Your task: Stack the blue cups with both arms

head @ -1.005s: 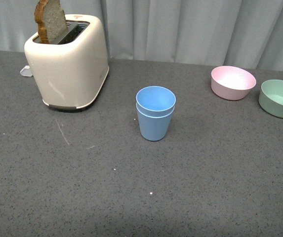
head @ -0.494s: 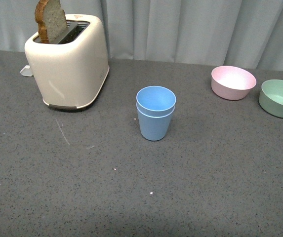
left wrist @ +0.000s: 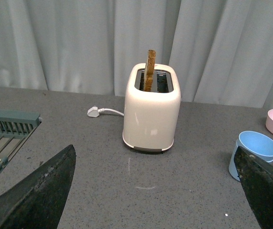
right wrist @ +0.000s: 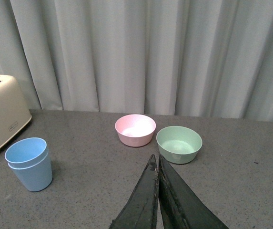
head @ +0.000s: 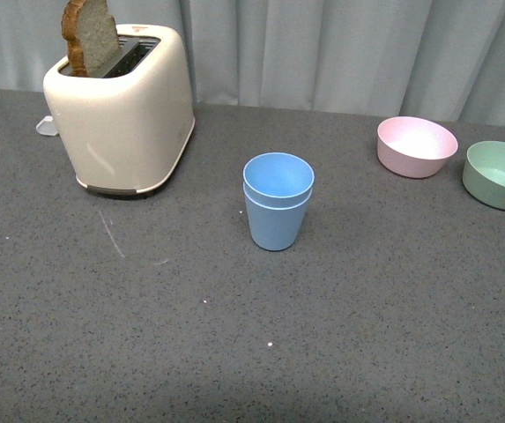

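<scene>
The two blue cups stand nested, one inside the other, upright at the middle of the grey table. They also show in the left wrist view and in the right wrist view. Neither arm shows in the front view. My left gripper is open and empty, its jaws wide apart, well back from the cups. My right gripper is shut on nothing, its jaws pressed together, also away from the cups.
A cream toaster with a slice of bread stands at the back left, its plug lying behind it. A pink bowl and a green bowl sit at the back right. A grey rack lies left of the toaster.
</scene>
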Tool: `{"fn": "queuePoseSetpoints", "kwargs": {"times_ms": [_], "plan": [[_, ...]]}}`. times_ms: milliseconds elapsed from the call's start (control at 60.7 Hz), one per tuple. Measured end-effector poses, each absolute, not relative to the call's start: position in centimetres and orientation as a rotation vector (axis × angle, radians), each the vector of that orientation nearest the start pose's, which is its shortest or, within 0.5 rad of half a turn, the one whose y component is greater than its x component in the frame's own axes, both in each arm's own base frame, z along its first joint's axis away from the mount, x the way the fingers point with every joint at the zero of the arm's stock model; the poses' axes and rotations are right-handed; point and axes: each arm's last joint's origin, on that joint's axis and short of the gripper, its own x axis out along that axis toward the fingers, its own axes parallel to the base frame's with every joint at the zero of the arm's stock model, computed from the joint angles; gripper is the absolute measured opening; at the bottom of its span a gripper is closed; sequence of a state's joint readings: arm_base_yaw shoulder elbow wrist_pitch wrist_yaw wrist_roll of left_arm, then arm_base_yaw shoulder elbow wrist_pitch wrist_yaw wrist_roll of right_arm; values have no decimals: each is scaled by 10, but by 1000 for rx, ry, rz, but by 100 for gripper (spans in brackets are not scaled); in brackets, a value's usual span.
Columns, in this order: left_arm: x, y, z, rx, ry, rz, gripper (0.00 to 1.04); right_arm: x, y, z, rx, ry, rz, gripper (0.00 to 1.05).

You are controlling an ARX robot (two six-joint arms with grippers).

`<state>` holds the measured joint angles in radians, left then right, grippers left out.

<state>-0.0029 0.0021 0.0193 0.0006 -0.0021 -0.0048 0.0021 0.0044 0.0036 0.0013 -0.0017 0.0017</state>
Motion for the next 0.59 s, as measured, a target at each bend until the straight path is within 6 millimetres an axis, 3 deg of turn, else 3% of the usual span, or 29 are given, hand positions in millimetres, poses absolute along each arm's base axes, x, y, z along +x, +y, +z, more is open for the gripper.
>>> {"fn": "queuePoseSetpoints", "kwargs": {"times_ms": [478, 593], "plan": [[97, 0, 170, -5, -18, 0, 98, 98, 0, 165, 2, -1, 3, 95], [97, 0, 170, -5, -18, -1, 98, 98, 0, 165, 2, -1, 3, 95]]}}
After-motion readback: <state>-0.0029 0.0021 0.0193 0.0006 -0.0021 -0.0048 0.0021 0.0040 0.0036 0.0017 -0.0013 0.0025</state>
